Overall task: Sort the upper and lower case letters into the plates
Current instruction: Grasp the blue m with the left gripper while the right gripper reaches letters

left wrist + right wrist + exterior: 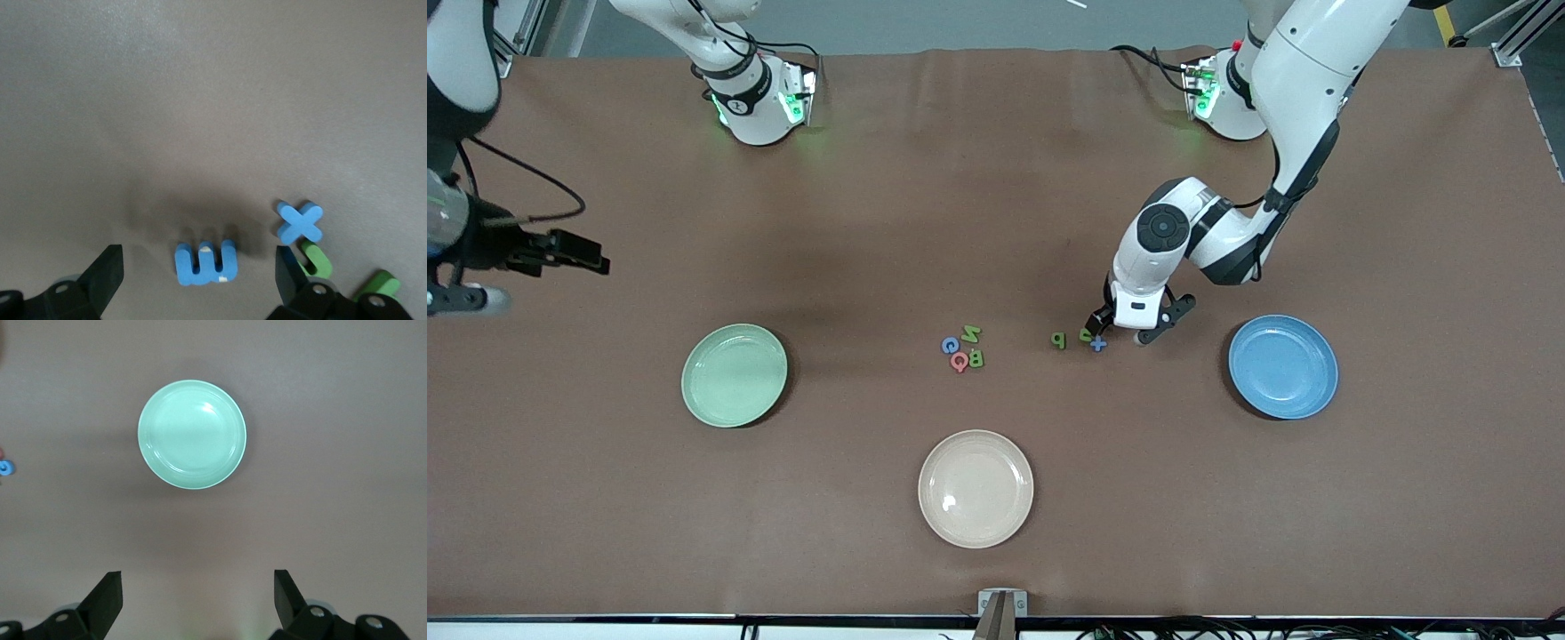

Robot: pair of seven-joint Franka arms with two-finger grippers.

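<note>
My left gripper (1129,332) (199,280) is low over the table, open, astride a blue three-legged foam letter (205,264) that lies flat and untouched between its fingers. A blue x (1098,344) (300,223) and a green letter (1086,334) (315,261) lie beside one finger. A green p (1057,339) sits a little toward the right arm's end. Several letters, N, G, Q and B, form a cluster (963,348) mid-table. The mint green plate (734,374) (192,434) and the blue plate (1283,366) are empty. My right gripper (587,256) (198,603) hangs high, open and empty.
A cream-beige plate (975,488) lies empty, nearer the front camera than the letter cluster. The brown table cover (996,204) stretches bare toward the arm bases. The blue plate sits close beside my left gripper, toward the left arm's end.
</note>
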